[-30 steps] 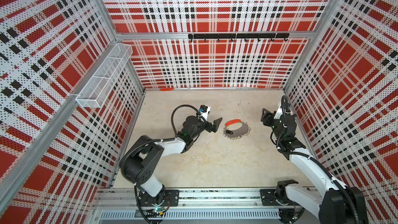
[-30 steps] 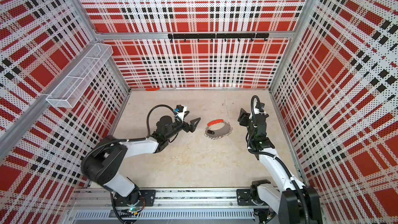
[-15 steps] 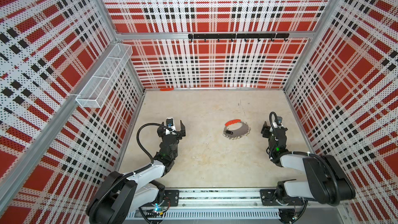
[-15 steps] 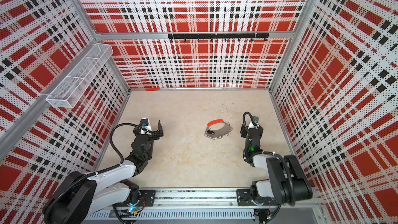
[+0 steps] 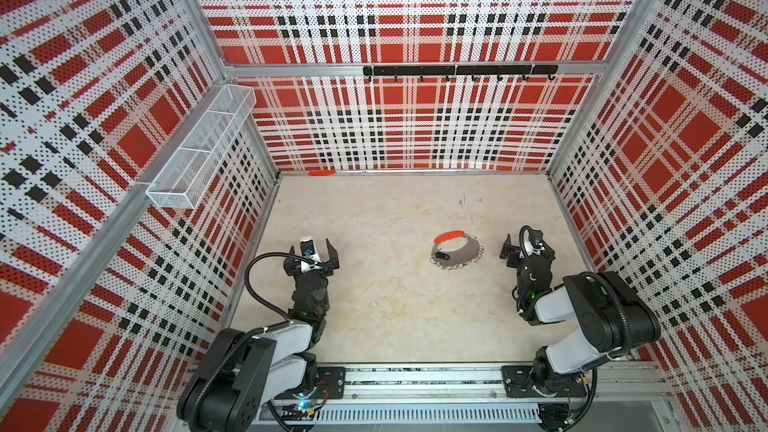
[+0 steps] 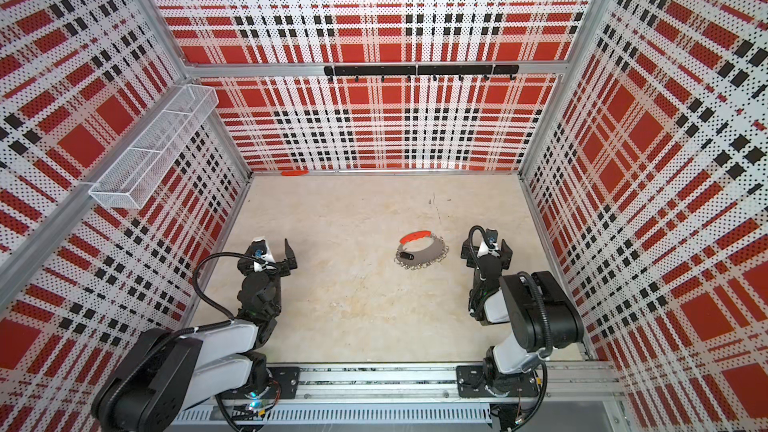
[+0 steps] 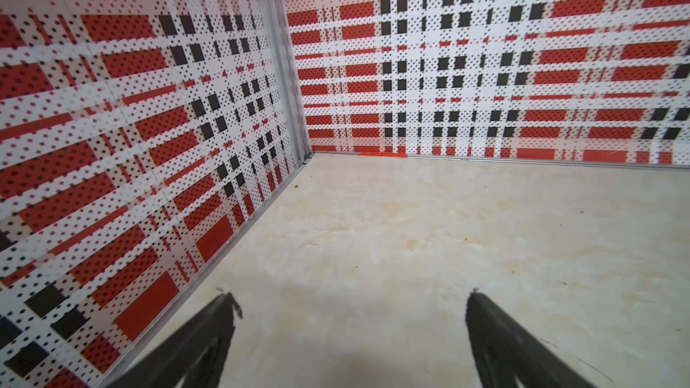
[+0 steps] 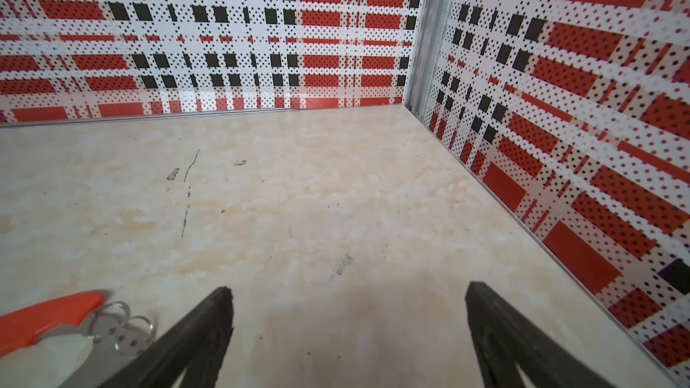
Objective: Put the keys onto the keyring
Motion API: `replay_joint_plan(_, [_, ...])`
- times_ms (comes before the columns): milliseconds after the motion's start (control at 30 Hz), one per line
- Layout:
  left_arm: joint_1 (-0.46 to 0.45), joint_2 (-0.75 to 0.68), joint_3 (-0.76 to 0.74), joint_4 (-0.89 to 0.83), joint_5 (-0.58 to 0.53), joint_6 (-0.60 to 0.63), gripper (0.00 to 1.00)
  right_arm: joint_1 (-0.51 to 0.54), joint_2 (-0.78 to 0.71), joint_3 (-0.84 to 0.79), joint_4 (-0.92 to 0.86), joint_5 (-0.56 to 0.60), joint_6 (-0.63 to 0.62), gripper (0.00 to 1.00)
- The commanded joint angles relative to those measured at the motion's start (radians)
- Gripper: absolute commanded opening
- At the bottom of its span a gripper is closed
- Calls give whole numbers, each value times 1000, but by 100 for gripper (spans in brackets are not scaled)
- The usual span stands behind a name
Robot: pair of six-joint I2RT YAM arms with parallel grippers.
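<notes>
Black keys (image 5: 441, 256) touching keyring (image 5: 451, 236) | left fingers (image 7: 209, 330) apart | right fingers (image 8: 209, 326) apart

We have drawn our left gripper (image 5: 311, 248) back from just beside the keyring (image 5: 465, 249), at its 9 o'clock, to well apart from it. Both arms (image 5: 291, 334) have folded toward 6 o'clock, our right gripper (image 6: 486, 248) dropping slightly the same way.
</notes>
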Motion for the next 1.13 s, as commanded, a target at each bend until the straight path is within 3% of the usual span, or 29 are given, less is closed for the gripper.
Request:
replay_joint_plan(0, [26, 53, 17, 129, 29, 7, 98, -17, -2, 43, 7, -38, -11, 100])
replay_joint_plan(200, [46, 181, 60, 254, 32, 9, 98, -18, 0, 44, 3, -66, -22, 100])
replay_joint_plan(333, [56, 329, 21, 532, -10, -14, 98, -18, -3, 46, -5, -66, -22, 100])
replay_joint_plan(467, [106, 329, -9, 513, 79, -70, 98, -17, -2, 46, -3, -67, -22, 100])
replay_joint_plan(533, [109, 405, 2, 626, 125, -37, 98, -18, -3, 45, -3, -67, -22, 100])
replay_joint_plan(633, [110, 350, 14, 497, 113, -56, 98, -18, -2, 47, -2, -66, -22, 100])
replay_joint_plan(833, [116, 376, 18, 547, 125, -54, 98, -17, -1, 47, -6, -67, -22, 100])
replay_joint_plan(1100, [153, 360, 90, 385, 161, -94, 98, -44, -6, 46, -12, -124, -8, 100])
